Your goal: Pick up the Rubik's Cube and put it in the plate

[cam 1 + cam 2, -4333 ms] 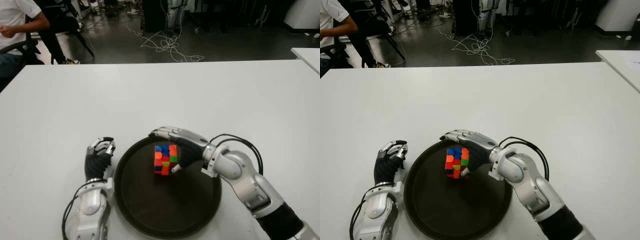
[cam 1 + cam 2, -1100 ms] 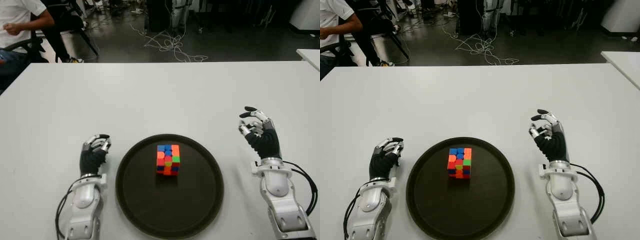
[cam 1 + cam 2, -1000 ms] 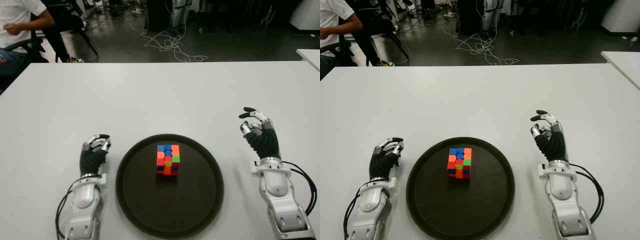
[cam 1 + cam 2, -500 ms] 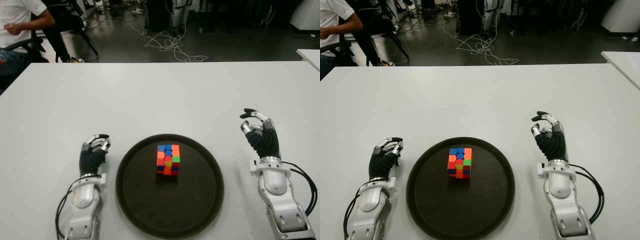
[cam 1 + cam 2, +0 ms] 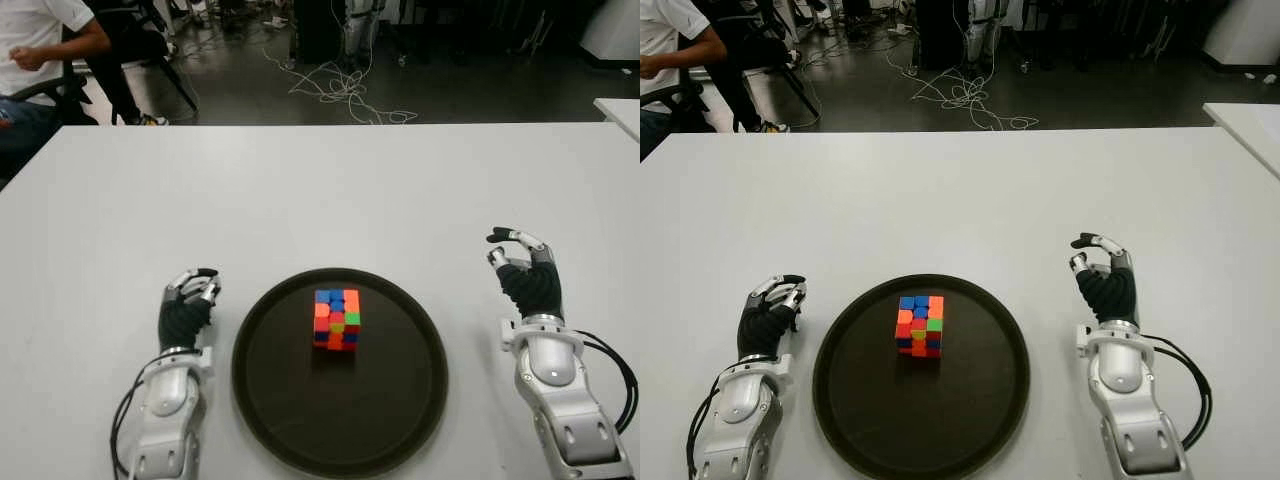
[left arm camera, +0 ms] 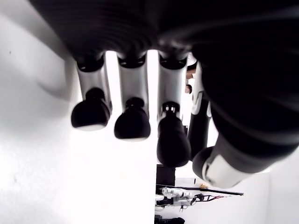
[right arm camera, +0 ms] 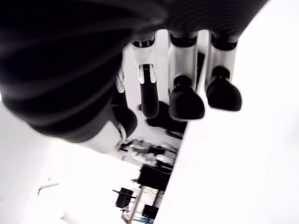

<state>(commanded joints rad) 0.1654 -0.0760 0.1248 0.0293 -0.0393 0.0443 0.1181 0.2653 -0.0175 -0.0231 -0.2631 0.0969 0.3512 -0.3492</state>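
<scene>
The Rubik's Cube point(image 5: 335, 319) stands upright on the dark round plate point(image 5: 330, 405), a little behind the plate's middle, with nothing touching it. My right hand point(image 5: 525, 268) shows to the right of the plate, well apart from it, fingers loosely bent and holding nothing. In its wrist view the fingertips point(image 7: 186, 100) hang free over the white table. My left hand point(image 5: 188, 303) shows just left of the plate's rim, fingers relaxed and empty, and its fingertips point(image 6: 133, 122) grip nothing.
The white table point(image 5: 320, 190) stretches wide behind the plate. A seated person point(image 5: 35, 45) is at the far left beyond the table's edge. Cables point(image 5: 340, 90) lie on the dark floor behind. A second white table corner point(image 5: 620, 108) shows far right.
The right hand, which was at the cube inside the plate, has let go and pulled back to the right. Over the last second it has sunk slightly nearer. Cube and left hand are unmoved.
</scene>
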